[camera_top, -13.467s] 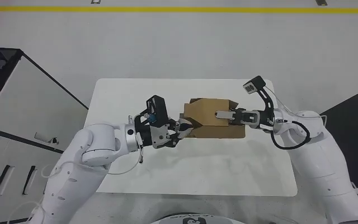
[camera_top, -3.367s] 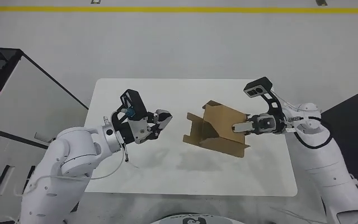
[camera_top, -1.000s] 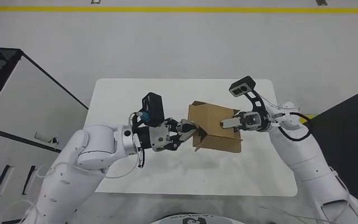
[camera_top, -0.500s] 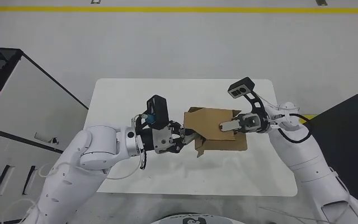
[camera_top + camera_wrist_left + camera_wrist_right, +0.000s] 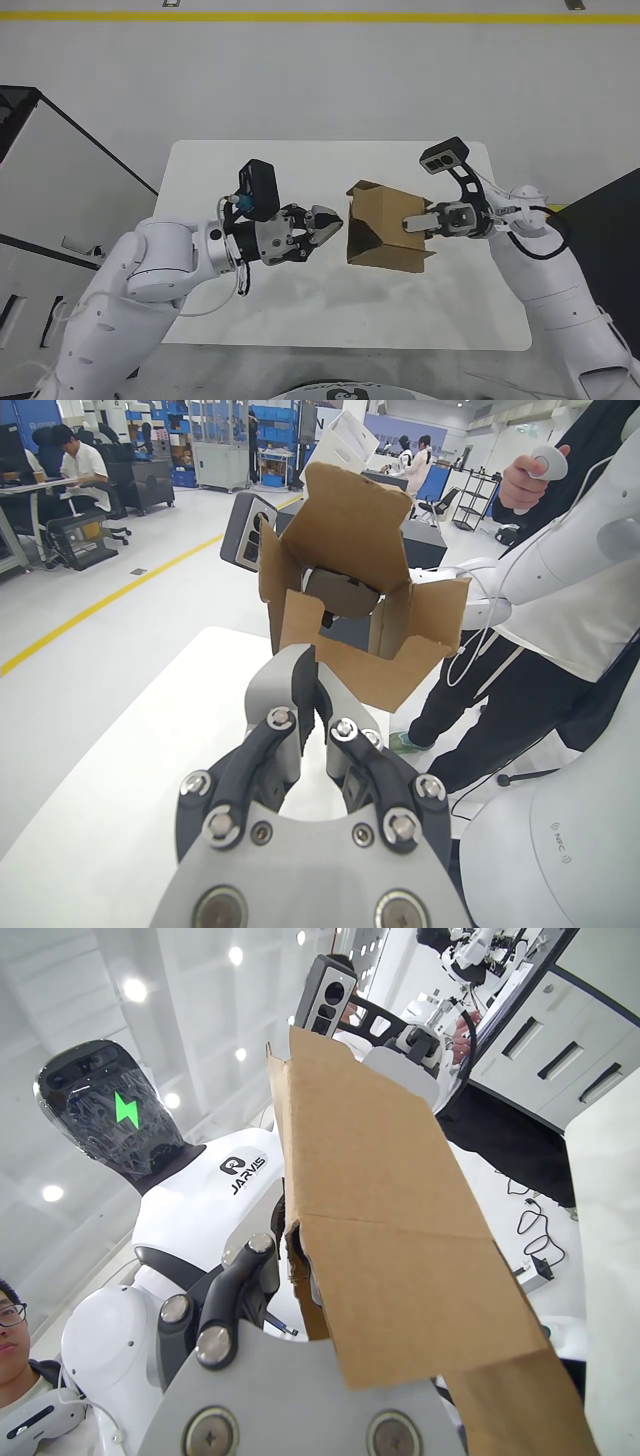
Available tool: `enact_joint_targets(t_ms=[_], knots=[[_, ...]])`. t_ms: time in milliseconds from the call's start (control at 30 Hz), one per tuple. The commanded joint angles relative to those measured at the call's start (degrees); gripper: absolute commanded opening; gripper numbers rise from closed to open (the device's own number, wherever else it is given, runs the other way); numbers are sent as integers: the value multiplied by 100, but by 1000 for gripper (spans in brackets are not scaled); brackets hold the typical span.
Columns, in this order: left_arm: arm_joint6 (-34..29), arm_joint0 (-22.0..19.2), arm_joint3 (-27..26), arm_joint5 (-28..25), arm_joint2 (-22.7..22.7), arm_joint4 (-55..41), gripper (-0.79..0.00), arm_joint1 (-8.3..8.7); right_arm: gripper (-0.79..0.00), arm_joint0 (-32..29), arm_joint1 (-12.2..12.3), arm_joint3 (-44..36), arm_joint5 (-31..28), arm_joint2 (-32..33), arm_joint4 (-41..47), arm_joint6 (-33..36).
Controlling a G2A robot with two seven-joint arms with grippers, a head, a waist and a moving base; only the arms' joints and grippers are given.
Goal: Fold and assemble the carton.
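The brown carton (image 5: 388, 232) hangs tilted well above the white table (image 5: 250, 170), right of centre. Its open end with loose flaps faces my left gripper. My right gripper (image 5: 416, 222) is shut on the carton's far wall; one of its fingers (image 5: 252, 1270) lies against the cardboard (image 5: 385, 1208), and another shows inside the box (image 5: 340, 595). My left gripper (image 5: 328, 221) sits a short way left of the carton, shut with nothing in it. From the left wrist view its fingertips (image 5: 312, 685) stop just short of the lower flap (image 5: 372, 672).
Bare tabletop (image 5: 150, 725) lies in front of and behind the carton and on its left half. A black-framed rack (image 5: 60, 150) stands off the table's left side, and a dark panel (image 5: 610, 205) stands off its right.
My left gripper has drawn back to the left, off the carton's flaps. The right gripper has carried the carton slightly to the right and turned it.
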Motion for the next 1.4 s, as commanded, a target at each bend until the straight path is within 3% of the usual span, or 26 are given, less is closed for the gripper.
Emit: enact_joint_targets(t_ms=[0,633,1367], knots=[[-4,16,-8,-8,-20,-11,-785,5,-785,-17,0,-10,0,18,-14,0],[-136,-231,-20,-36,545,-33,-785,-39,-785,68,-4,-34,1,-240,30,0],[-94,-271,-41,95,628,143,-785,-45,-785,-18,29,-9,1,-246,46,0]])
